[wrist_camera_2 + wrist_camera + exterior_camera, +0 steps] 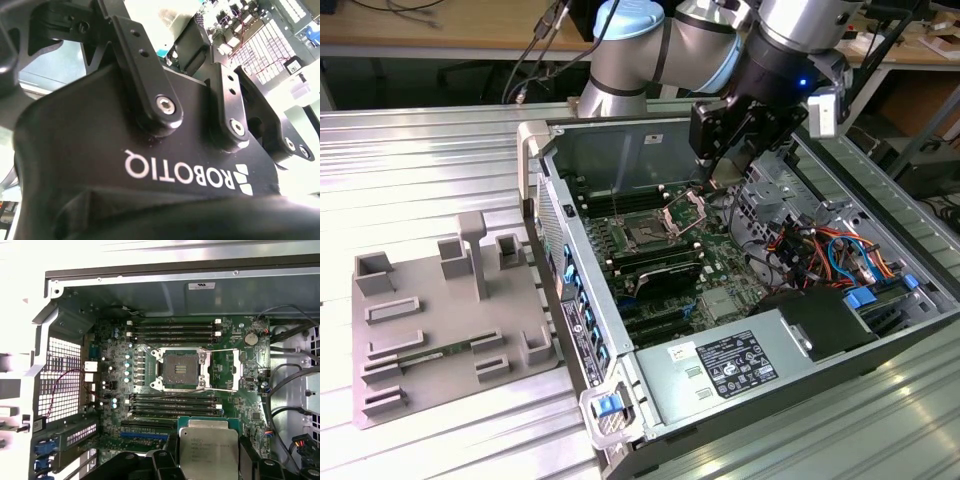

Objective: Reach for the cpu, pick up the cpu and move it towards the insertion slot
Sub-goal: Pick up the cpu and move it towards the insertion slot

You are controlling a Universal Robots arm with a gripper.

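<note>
The cpu, a flat square chip with a silvery top, sits between the black fingers of my gripper, which is shut on it. In the exterior view the gripper hangs inside the open computer case, just toward the exterior view's right of and above the insertion slot. The insertion slot is a dark square socket in a silver frame on the green board, with its hinged bracket swung open. The cpu is still a short way from the socket. The black gripper body shows close up in the second wrist view.
Long black memory slots run on both sides of the socket. The case wall, a power supply and a tangle of cables hem in the board. A grey tray with plastic frames lies at the exterior view's left.
</note>
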